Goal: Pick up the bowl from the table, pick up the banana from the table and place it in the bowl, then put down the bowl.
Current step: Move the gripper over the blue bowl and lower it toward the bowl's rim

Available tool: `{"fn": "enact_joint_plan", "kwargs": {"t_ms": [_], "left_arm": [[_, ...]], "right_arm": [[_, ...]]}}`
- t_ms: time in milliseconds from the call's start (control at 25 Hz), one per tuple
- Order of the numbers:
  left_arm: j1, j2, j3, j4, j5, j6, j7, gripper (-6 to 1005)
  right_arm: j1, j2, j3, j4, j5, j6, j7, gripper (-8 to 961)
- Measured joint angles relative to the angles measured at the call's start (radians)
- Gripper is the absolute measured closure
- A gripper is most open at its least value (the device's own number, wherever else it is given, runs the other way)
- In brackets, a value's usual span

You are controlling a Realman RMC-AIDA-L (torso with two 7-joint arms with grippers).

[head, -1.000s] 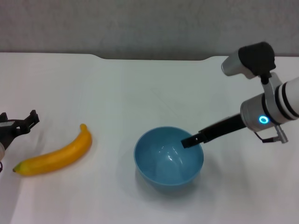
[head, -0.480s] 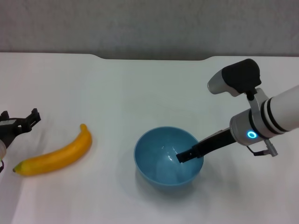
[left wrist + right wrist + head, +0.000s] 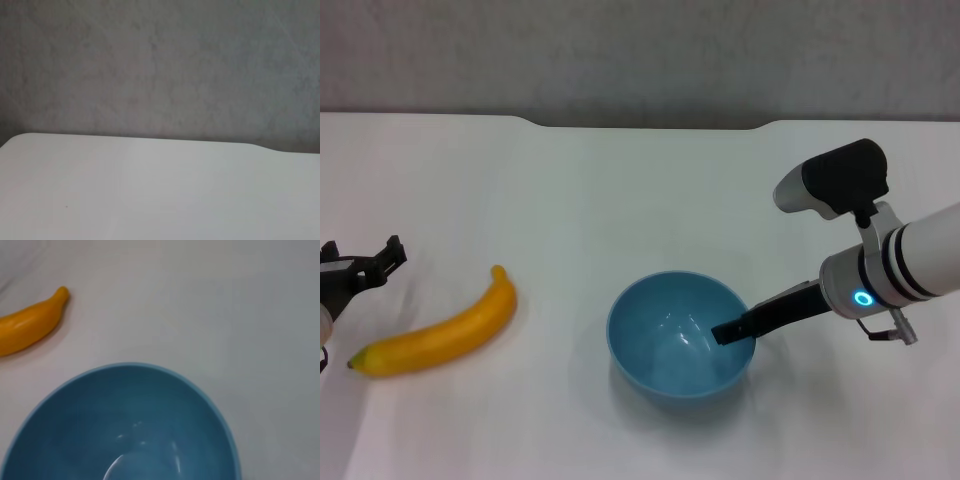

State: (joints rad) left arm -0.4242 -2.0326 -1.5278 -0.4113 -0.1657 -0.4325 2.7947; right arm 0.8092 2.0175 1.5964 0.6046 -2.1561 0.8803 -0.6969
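The light-blue bowl (image 3: 665,345) stands on the white table (image 3: 620,190), a little right of centre near the front. My right gripper (image 3: 732,328) reaches in from the right, and its dark tip lies inside the bowl just past the right rim. The right wrist view looks down into the bowl (image 3: 125,425), with the banana (image 3: 27,326) beyond it. The yellow banana (image 3: 440,335) lies on the table at the left, apart from the bowl. My left gripper (image 3: 360,264) sits open at the far left edge, just beyond the banana and touching nothing.
The table's far edge has a shallow notch (image 3: 650,124) against a grey wall. The left wrist view shows only bare table (image 3: 150,190) and the wall.
My right gripper dipped lower into the bowl, then drew back slightly toward the right rim. The bowl, the banana and the left arm have not moved.
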Motion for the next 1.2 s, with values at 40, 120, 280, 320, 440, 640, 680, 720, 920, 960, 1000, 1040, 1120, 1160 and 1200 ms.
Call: {"fn": "enact_joint_plan", "kwargs": {"t_ms": [40,120,280,320,440,640,680,720,920,960,1000,1040,1120,1160,1200], "left_arm": [[0.000,0.000,0.000,0.000,0.000,0.000,0.000,146],[0.000,0.000,0.000,0.000,-0.001,0.000,0.000,147],[0.000,0.000,0.000,0.000,-0.002,0.000,0.000,149],[0.000,0.000,0.000,0.000,-0.002,0.000,0.000,149],[-0.002,0.000,0.000,0.000,-0.002,0.000,0.000,150],[-0.002,0.000,0.000,0.000,-0.003,0.000,0.000,153],[-0.002,0.000,0.000,0.000,-0.004,0.000,0.000,153],[-0.002,0.000,0.000,0.001,-0.005,0.000,0.000,153],[0.001,0.000,0.000,0.002,-0.007,0.000,0.000,156],[0.003,0.000,0.000,0.001,-0.007,-0.001,0.000,156],[0.003,0.000,0.000,0.001,-0.007,-0.001,0.000,156],[0.004,0.000,0.000,0.001,-0.007,-0.001,0.000,157],[0.003,0.000,0.000,0.001,-0.007,-0.001,0.000,158],[0.002,0.000,0.000,0.001,-0.006,-0.001,0.000,158],[0.001,0.000,0.000,0.001,-0.007,-0.002,0.000,159]], "right_arm": [[-0.004,0.000,-0.007,0.000,0.011,-0.009,-0.002,102],[-0.009,0.001,-0.027,0.000,0.041,-0.019,-0.005,106],[-0.013,0.000,-0.070,0.007,0.079,-0.035,-0.008,113],[-0.013,0.000,-0.073,0.008,0.079,-0.037,-0.008,115],[-0.011,0.001,-0.080,0.009,0.080,-0.038,-0.005,121],[-0.013,0.001,-0.089,0.007,0.081,-0.040,0.000,130],[-0.013,0.000,-0.090,0.008,0.081,-0.042,0.000,132],[-0.013,0.000,-0.090,0.008,0.081,-0.043,0.000,134],[-0.014,0.000,-0.093,0.010,0.080,-0.047,-0.002,143],[-0.015,0.000,-0.093,0.010,0.080,-0.047,-0.003,188],[-0.015,-0.001,-0.093,0.010,0.078,-0.048,-0.005,233],[-0.016,-0.001,-0.093,0.011,0.075,-0.048,-0.005,278],[-0.016,-0.002,-0.098,0.010,0.070,-0.051,-0.006,368],[-0.016,-0.002,-0.100,0.009,0.069,-0.053,-0.007,439],[-0.016,-0.003,-0.108,0.008,0.069,-0.058,-0.007,511]]}}
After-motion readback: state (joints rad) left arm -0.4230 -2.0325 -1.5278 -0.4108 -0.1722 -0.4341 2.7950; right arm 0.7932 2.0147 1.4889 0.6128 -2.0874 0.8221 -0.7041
